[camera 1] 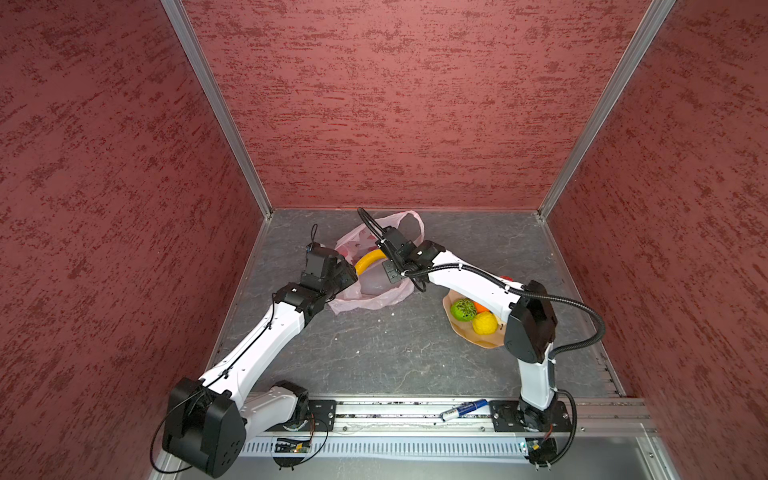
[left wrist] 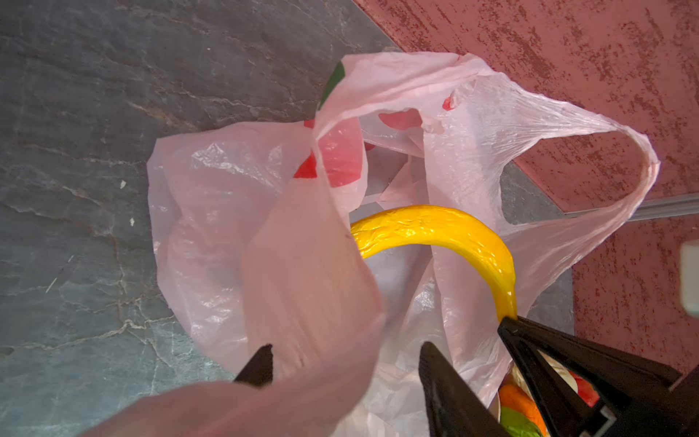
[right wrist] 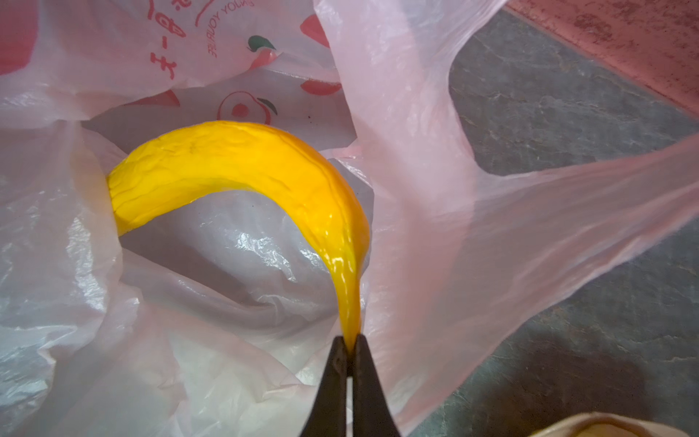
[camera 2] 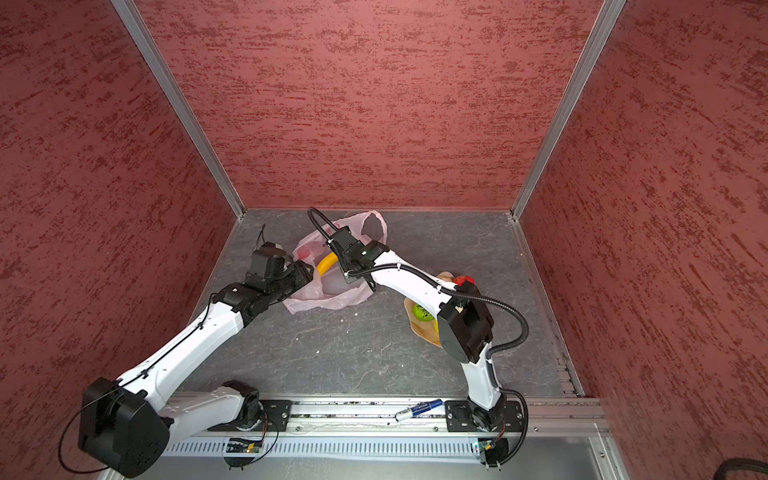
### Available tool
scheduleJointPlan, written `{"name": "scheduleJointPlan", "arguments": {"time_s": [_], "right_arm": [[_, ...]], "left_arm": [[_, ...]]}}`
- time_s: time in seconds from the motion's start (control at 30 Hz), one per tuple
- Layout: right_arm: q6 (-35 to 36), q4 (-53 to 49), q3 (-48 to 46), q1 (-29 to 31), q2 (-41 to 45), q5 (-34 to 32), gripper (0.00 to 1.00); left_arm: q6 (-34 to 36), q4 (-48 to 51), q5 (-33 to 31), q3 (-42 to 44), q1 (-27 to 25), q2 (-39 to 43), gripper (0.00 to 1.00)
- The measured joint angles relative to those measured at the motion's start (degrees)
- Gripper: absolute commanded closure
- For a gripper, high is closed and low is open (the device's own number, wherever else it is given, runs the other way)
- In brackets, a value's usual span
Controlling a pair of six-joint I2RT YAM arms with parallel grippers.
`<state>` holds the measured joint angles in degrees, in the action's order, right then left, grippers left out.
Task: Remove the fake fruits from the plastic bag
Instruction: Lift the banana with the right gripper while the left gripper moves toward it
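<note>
My right gripper (right wrist: pixel 350 340) is pinched shut on the banana's (right wrist: pixel 242 162) thin stem tip. The fruit lies inside the mouth of the bag (camera 1: pixel 365 299). The left gripper (left wrist: pixel 346 350) stands wide, with bag film draped between its fingers but not clamped.

Procedure: I draw the banana out stem first, slowly and along its own curve, because I judge the small tip grip could slip. If the film drags, I pinch the rim with the left gripper.

Long axis: an arc across the bag mouth, stem toward the right arm, blunt end toward the left arm.

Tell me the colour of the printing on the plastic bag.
Red, with small green leaf marks, on the plastic bag; clearest in the right wrist view.
</note>
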<state>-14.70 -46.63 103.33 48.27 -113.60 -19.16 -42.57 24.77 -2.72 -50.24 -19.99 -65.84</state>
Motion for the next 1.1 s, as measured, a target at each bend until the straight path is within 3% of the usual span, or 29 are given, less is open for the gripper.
{"name": "scheduleJointPlan", "arguments": {"time_s": [0.23,0.73,1.1], "right_arm": [[-0.96,0.00,0.07,0.00,2.49,-1.95,0.99],[-1.64,-0.02,1.25,-0.42,3.04,-6.49,0.99],[-1.86,-0.20,1.33,-0.63,3.04,-7.10,0.99]], "left_arm": [[0.92,-0.83,3.93,-3.21,0.50,-2.69,0.24],[6.43,-1.25,6.69,-6.56,2.08,-4.52,0.15],[8.61,5.90,2.29,-8.33,2.64,-3.32,0.04]]}}
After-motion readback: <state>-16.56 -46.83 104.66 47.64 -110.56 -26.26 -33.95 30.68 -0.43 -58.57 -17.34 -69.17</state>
